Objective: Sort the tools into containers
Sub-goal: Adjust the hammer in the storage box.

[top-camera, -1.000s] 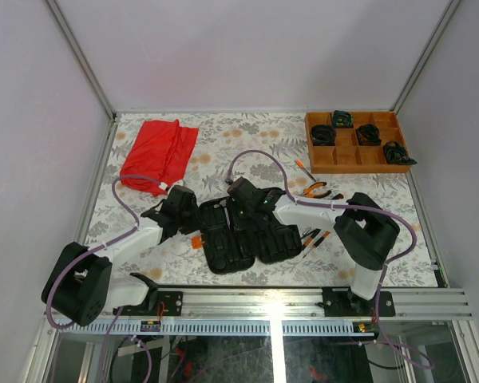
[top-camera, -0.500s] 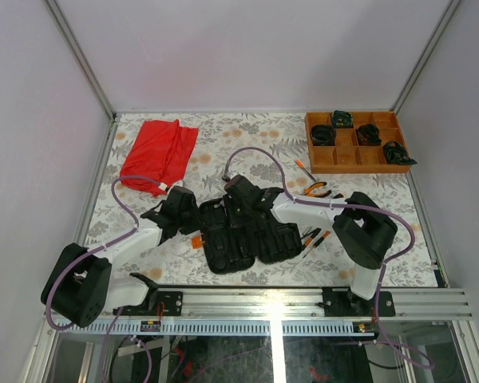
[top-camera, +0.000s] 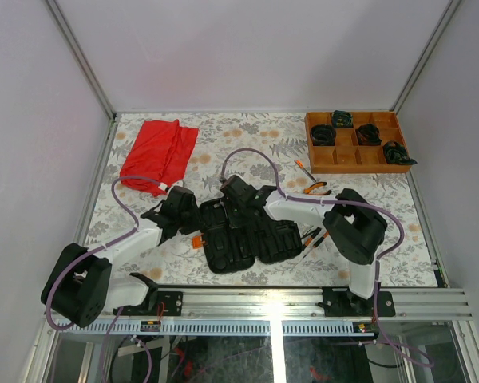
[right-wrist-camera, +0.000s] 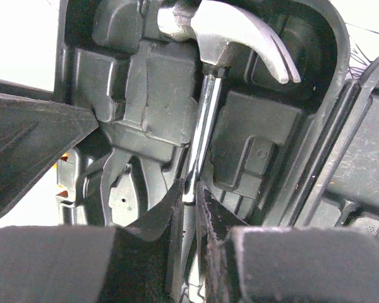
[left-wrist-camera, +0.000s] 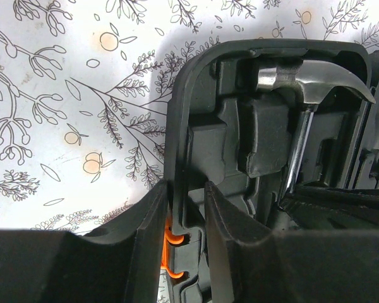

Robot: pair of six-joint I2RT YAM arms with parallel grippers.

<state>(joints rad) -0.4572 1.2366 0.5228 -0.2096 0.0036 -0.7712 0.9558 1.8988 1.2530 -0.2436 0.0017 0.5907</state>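
The black tool case (top-camera: 243, 235) lies open at the table's near middle. My left gripper (left-wrist-camera: 186, 208) is shut on the case's left rim (left-wrist-camera: 177, 145), beside its orange latch (left-wrist-camera: 167, 252). My right gripper (right-wrist-camera: 191, 189) is shut on the thin shaft of the silver-headed hammer (right-wrist-camera: 234, 31), whose head lies in the moulded slot at the case's far end; the head also shows in the left wrist view (left-wrist-camera: 312, 76). Orange-and-black pliers (top-camera: 315, 190) and several thin screwdrivers (top-camera: 313, 237) lie on the table right of the case.
An orange-brown wooden tray (top-camera: 355, 142) with black coiled bundles stands at the back right. A red cloth (top-camera: 158, 153) lies at the back left. The floral tablecloth (top-camera: 247, 136) covers the table.
My right gripper has just closed on the hammer's shaft, barely moving. My left gripper has stayed on the case rim.
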